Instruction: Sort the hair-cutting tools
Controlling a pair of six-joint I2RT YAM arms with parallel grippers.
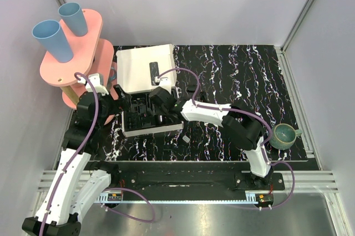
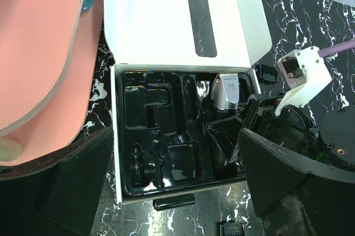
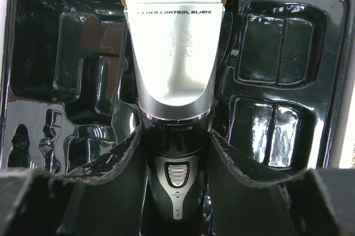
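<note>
Over the black moulded tray [image 2: 145, 108] of the white box [image 2: 155, 20], your right gripper [image 3: 175, 133] pinches the clipper [image 3: 175, 64] by its dark body. Long axis runs straight out from the fingers; grey blade head points away, toward the lid hinge. Left gripper [image 2: 176, 153] hovers near, fingers spread, empty.

The left arm [image 1: 69, 172] and right arm [image 1: 206, 113] present white link shells, black joint housings and looping purple cables [image 1: 177, 68]; the right pincer [image 3: 176, 132] has black padded fingers [image 3: 100, 183], edges rough-cut.
</note>
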